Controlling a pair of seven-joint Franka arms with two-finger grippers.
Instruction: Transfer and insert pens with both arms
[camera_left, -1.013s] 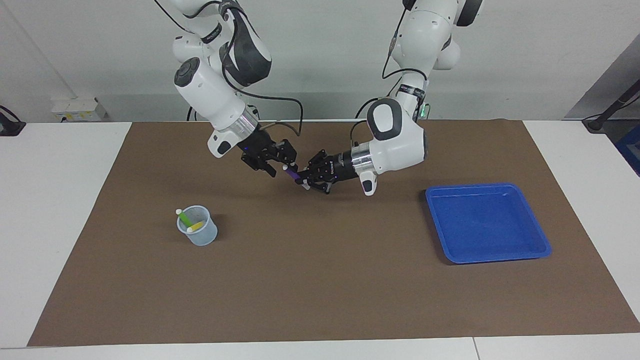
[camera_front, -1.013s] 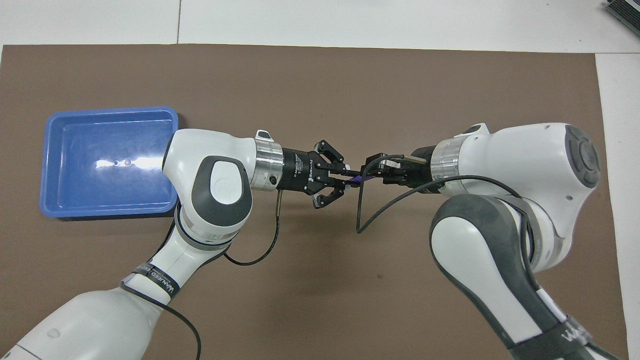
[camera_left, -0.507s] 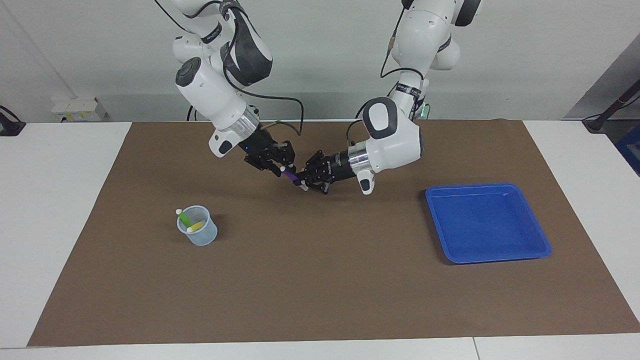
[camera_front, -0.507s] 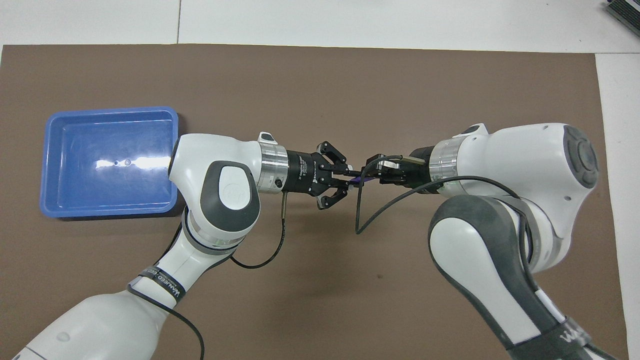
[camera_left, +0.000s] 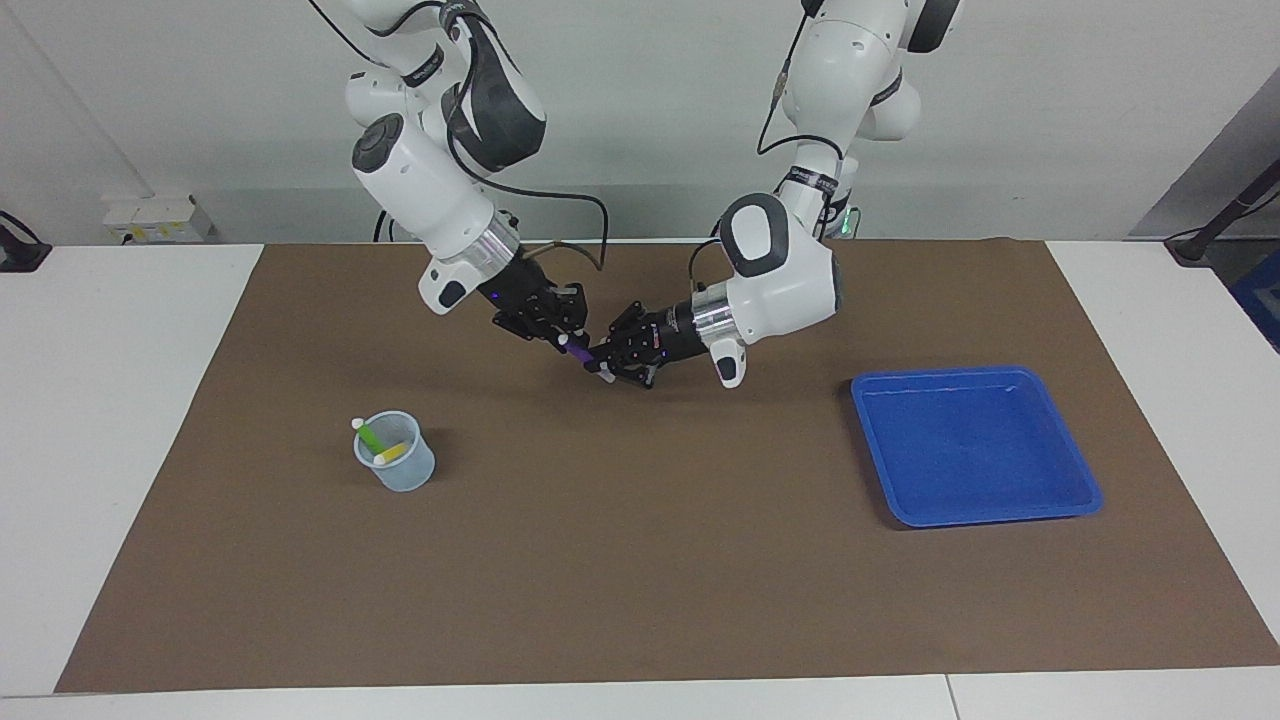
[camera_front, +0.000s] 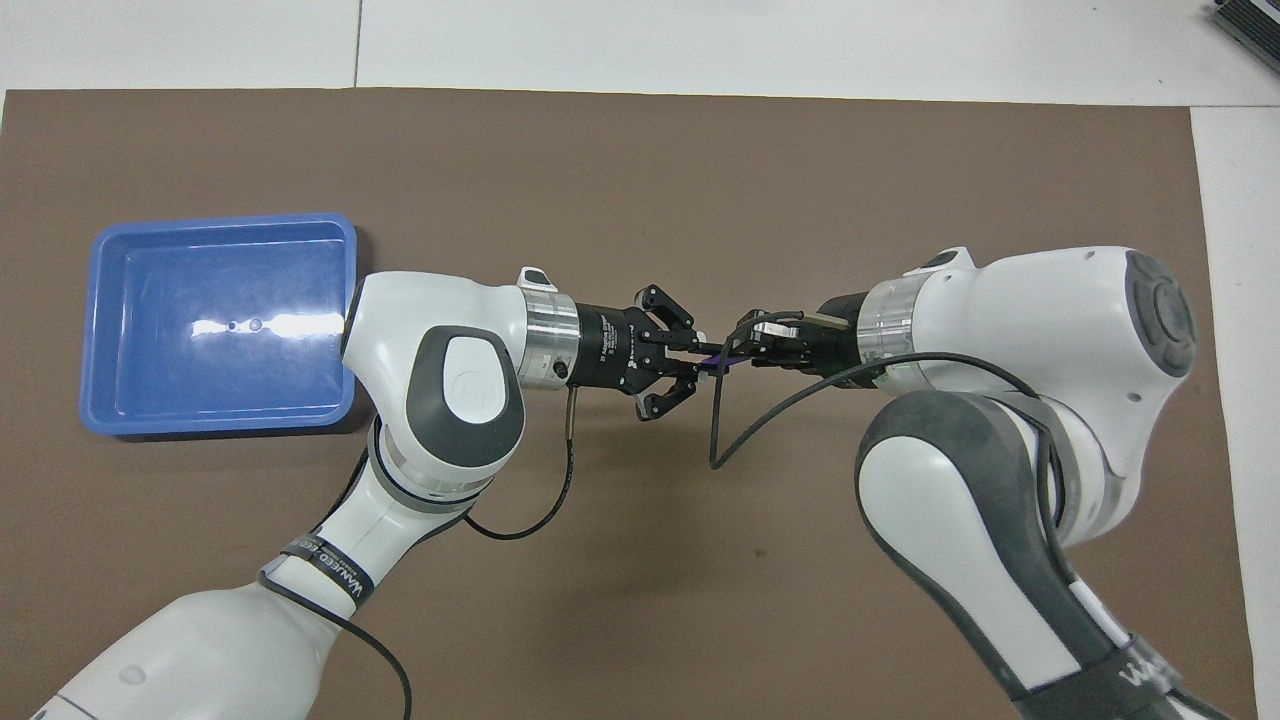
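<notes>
The purple pen (camera_left: 581, 353) hangs in the air over the mat's middle, between the two grippers. My left gripper (camera_left: 602, 366) is shut on its lower part and holds it tilted, pale cap up. My right gripper (camera_left: 566, 330) is at the cap end, touching or nearly touching it. In the overhead view the left gripper (camera_front: 697, 352) and right gripper (camera_front: 741, 352) face each other with the purple pen (camera_front: 713, 362) between them. The green pen (camera_left: 371, 436) and yellow pen (camera_left: 393, 454) stand in a clear cup (camera_left: 398, 472).
The cup stands on the brown mat (camera_left: 640, 580) toward the right arm's end; the overhead view hides it under the right arm. An empty blue tray (camera_left: 990, 517) lies toward the left arm's end and also shows in the overhead view (camera_front: 215, 222).
The left arm has held the purple pen nearly still. The right gripper has partly closed, and the pen's cap now sits at the right gripper's tips.
</notes>
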